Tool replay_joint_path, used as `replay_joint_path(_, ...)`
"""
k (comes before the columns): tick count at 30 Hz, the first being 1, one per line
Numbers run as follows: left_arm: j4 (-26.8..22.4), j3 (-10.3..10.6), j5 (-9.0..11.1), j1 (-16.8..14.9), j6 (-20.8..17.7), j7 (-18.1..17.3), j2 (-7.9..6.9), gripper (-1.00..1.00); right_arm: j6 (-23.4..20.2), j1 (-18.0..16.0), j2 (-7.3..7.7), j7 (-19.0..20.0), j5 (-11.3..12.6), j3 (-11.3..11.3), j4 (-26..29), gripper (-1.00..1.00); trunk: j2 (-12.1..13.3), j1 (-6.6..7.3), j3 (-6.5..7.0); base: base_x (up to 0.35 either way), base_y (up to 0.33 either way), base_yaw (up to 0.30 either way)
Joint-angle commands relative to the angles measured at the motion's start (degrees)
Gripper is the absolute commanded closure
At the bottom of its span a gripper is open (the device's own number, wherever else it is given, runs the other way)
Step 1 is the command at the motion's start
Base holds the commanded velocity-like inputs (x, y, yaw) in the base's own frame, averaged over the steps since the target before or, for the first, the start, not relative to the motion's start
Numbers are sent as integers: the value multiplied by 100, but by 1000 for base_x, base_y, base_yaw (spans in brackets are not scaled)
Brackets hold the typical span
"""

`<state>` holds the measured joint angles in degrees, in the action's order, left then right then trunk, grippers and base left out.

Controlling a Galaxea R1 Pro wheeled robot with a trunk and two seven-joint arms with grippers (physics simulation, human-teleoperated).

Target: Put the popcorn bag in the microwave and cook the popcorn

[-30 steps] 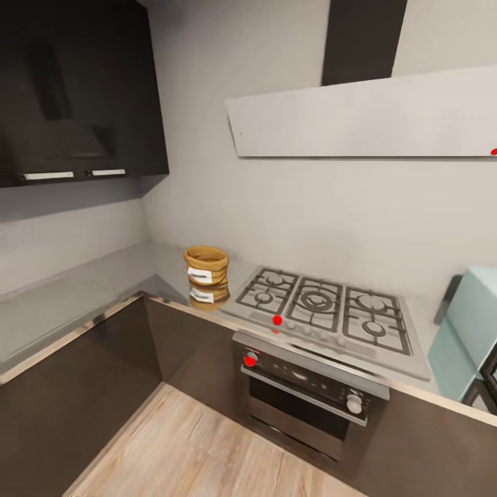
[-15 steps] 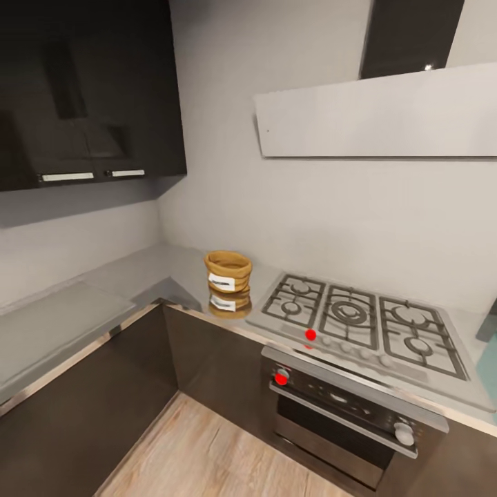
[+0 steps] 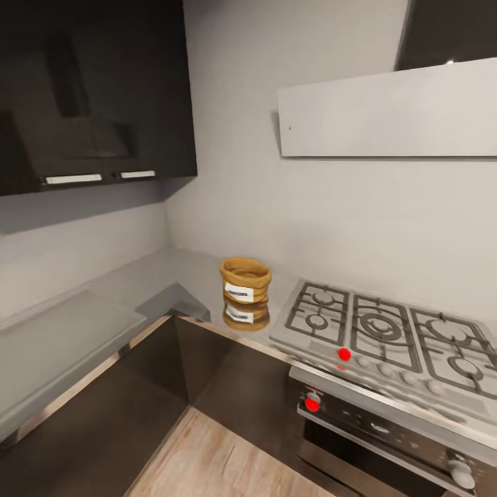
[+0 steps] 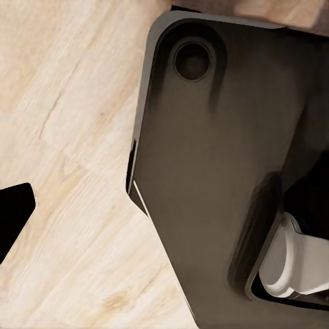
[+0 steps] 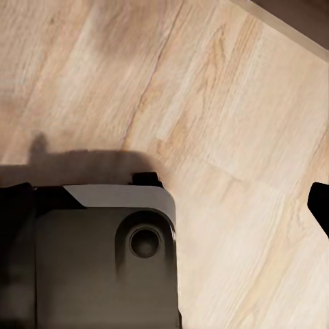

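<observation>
The popcorn bag (image 3: 245,280) stands upright on the grey countertop (image 3: 159,276), just left of the gas hob (image 3: 386,331). Its white label is too blurred to read. Whether either pincer is open or closed, I cannot tell

The squat orange-tan paper popcorn bag (image 3: 245,279) looks matt. The grey stone-like countertop (image 3: 172,273) is glossy, mirroring it. The pale plank floor (image 3: 214,466) looks like wood.

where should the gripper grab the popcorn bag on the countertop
Probably by the rolled rim at its open top, from above or the front: the popcorn bag stands upright on the countertop, with the hob close beside it.
</observation>
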<state>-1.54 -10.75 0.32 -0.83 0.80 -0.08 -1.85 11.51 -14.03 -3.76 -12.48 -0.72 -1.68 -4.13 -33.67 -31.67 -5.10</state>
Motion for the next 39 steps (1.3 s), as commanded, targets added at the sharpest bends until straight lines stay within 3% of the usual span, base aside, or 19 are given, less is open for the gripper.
replay_joint_path(1, 4, -24, 3, -5, 8, -1, 0, -100, 37, -12, -2, -26, -10, -16, -26, -100, -8, -5, -10, 251, 259, 0)
replay_joint_path(17, 4, -24, 3, -5, 8, -1, 0, -100, -18, -12, -2, 444, -7, -16, -26, -100, -8, -5, -10, 250, 246, 0)
replay_joint_path(26, 4, -24, 3, -5, 8, -1, 0, -100, -17, -12, -2, 448, -7, -16, -26, -100, -8, -5, -10, 274, -3, 0)
replay_joint_path(35, 4, -24, 2, -5, 8, -1, 8, -100, 30, -12, -2, 448, -13, -21, 3, -100, -8, -5, -10, 22, -8, 0)
replay_joint_path(39, 4, -24, -1, -5, 8, -1, 15, -100, 34, -12, -2, 455, -24, -21, 594, -100, -8, -5, -10, 0, 0, 0)
